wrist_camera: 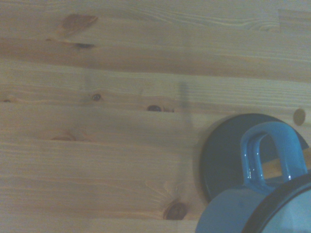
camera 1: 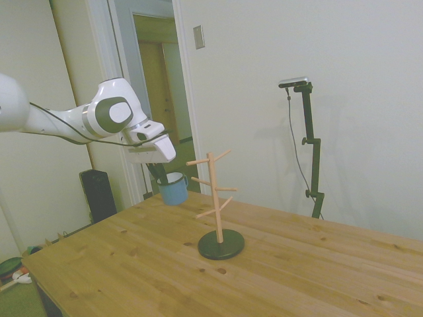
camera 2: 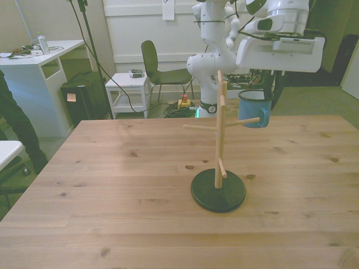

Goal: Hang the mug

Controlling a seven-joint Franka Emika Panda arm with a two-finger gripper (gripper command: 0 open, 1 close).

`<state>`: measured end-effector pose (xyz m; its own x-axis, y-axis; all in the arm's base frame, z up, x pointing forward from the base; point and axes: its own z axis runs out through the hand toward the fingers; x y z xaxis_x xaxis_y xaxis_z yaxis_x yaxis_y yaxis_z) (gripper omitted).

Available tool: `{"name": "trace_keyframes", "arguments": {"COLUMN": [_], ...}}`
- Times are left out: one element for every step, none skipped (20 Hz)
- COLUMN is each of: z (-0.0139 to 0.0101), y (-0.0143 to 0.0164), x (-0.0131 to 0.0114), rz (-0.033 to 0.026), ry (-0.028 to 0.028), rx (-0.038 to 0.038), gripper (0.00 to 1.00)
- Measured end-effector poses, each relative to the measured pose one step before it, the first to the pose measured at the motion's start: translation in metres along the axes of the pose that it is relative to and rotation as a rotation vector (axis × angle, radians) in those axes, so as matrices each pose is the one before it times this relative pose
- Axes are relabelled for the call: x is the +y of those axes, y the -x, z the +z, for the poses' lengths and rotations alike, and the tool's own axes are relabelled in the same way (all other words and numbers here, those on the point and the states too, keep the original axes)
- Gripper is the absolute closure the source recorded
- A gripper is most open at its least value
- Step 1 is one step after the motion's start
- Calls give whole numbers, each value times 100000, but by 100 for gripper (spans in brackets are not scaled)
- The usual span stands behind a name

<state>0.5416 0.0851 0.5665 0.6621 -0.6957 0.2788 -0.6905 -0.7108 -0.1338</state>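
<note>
Side view shows the white arm (camera 1: pixel 99 119) reaching in over the wooden table (camera 1: pixel 132 271) with the mug (camera 1: pixel 173 188) hanging under its gripper (camera 1: pixel 158 173), well above the boards. The dark fingers come down into the mug's mouth and appear clamped on its rim, so the gripper is grasping the mug. The mug sits upright or close to it, light blue with a dark rim.

Just beside it stands the wooden peg stand (camera 1: pixel 215 198), a thin post with slanting pegs on a round dark base (camera 1: pixel 221 245). From this side the mug is level with the upper pegs and apart from the post; no peg passes through the handle.

From the front view, the mug (camera 2: pixel 253 109) hangs on the front view's right of the peg stand (camera 2: pixel 219 134), beneath the wide white gripper (camera 2: pixel 263 89) body. One peg (camera 2: pixel 245 120) sticking out to the front view's right crosses in front of the mug's lower wall; I cannot tell whether it touches. The base (camera 2: pixel 218 190) rests flat on the table (camera 2: pixel 112 185). Someone's dark-clothed leg (camera 2: pixel 14 123) shows at the far left edge.

Up close in the wrist view, the loop handle (wrist_camera: pixel 272 155) of the mug (wrist_camera: pixel 243 213) is seen over the dark base (wrist_camera: pixel 223 150), with a sliver of pale wood showing through the loop.
</note>
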Motion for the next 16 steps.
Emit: {"name": "trace_keyframes", "arguments": {"z": [-300, -226, -126, -37, 1, 29, 75, 151, 120, 99, 54, -50, -132, -182, -191, -108], "y": [-207, -177, -162, -132, -138, -169, -160, -196, -181, -150, -107, -139, -132, -175, -214, -240], "x": [-105, -151, -183, -155, -155, -156, -93, -74, -67, -115, -191, -228, -228, -157, -72, 15], "rz": [126, 87, 39, 38, 49, 61, 50, 81, 59, 48, -29, -12, -16, 108, 245, 350], "ry": [-46, -232, -213, -149, -117, 67, 316, 274, 161, 63, -17, -215, -149, -44, 119, 68], "rx": [107, 175, 124, 69, 45, -66, -206, -168, -94, -66, -52, 85, 58, 42, -12, 55], "gripper": [100, 100, 100, 100, 100, 100, 100, 100, 100, 100, 100, 100, 100, 100, 100, 100]}}
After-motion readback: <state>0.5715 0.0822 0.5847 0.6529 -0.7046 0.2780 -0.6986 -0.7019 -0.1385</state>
